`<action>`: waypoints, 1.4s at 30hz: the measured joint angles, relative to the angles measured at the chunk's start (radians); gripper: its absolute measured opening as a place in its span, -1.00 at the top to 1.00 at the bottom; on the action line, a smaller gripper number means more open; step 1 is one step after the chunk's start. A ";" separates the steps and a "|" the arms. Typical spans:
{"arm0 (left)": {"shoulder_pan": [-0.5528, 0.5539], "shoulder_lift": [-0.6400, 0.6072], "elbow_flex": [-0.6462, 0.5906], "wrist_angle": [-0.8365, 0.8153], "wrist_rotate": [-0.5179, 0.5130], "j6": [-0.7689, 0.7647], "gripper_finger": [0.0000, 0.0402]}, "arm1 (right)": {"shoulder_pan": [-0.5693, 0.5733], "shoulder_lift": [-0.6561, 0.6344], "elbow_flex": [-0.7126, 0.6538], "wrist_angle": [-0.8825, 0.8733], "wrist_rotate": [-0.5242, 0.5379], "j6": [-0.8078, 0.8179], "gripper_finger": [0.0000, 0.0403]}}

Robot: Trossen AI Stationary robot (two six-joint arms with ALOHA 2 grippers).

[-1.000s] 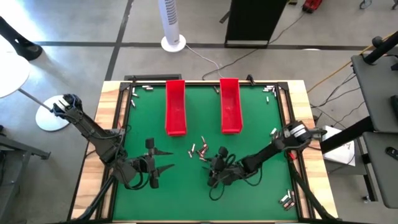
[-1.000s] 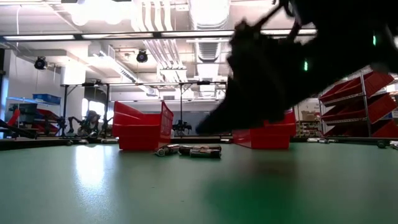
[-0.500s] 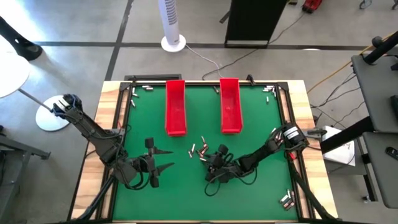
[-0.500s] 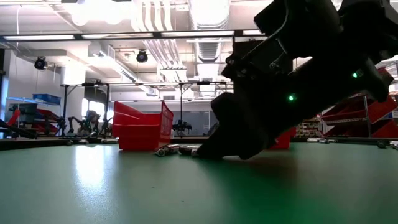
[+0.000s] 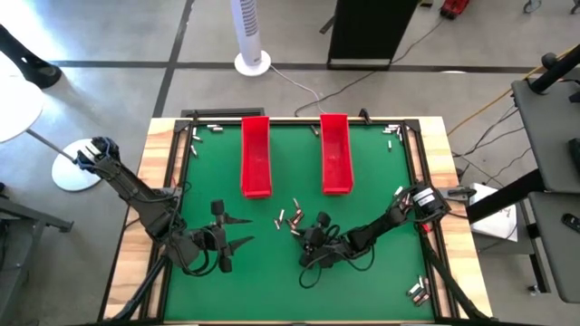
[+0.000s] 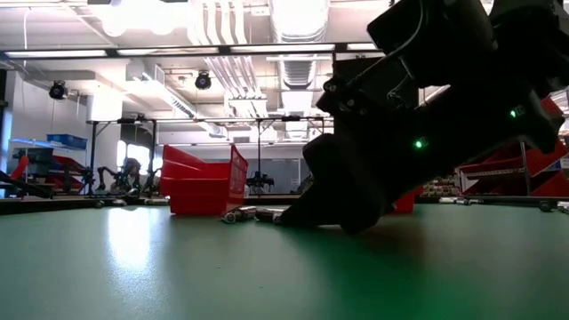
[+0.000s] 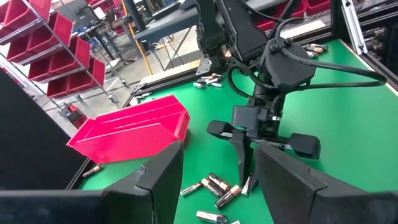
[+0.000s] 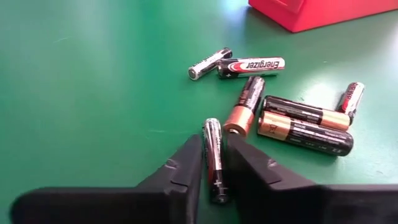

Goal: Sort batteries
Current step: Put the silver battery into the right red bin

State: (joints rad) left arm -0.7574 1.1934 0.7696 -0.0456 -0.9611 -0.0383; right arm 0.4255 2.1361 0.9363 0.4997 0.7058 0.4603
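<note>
Pickup is the step in hand: the right gripper (image 8: 214, 177) is low on the green table (image 5: 381, 181), its two dark fingers (image 8: 180, 174) drawn in against the sides of one slim silver-and-black battery (image 8: 212, 152) lying flat between them. The jaws look nearly together, clamped on that battery, with its far end poking out ahead of the fingertips. In my judgement the next move calls for a straight lift clear of the mat, then a carry toward one of the two red trays, without nudging the neighbours.

Just beyond the held battery, at about one o'clock from the fingertips in the right wrist view, lies the rest of the loose batteries (image 8: 298, 121): copper-topped ones side by side, a black one, and two silver ones farther off near the corner of a red tray (image 8: 311, 12). In the high view this cluster (image 5: 292, 220) sits near the table's centre, at six o'clock from the gap between the left tray (image 5: 256, 156) and the right tray (image 5: 336, 152).

More batteries lie along the table's far corners and its near right corner (image 5: 417, 291).

The left gripper (image 5: 243, 233) waits at about nine o'clock from the cluster, jaws apart, holding nothing.
</note>
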 joint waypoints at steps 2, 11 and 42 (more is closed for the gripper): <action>0.000 0.000 0.000 0.000 0.000 0.000 0.10 | 0.000 -0.002 0.000 -0.004 -0.008 0.000 0.78; 0.000 0.000 0.000 0.003 -0.001 0.000 0.10 | 0.014 -0.125 -0.004 -0.126 -0.093 -0.009 0.85; 0.000 0.000 0.002 0.015 0.000 0.003 0.10 | -0.309 -0.724 -0.012 -0.805 0.107 0.021 0.85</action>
State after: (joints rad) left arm -0.7574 1.1934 0.7719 -0.0303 -0.9611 -0.0355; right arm 0.1168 1.4125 0.9240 -0.3053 0.8123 0.4811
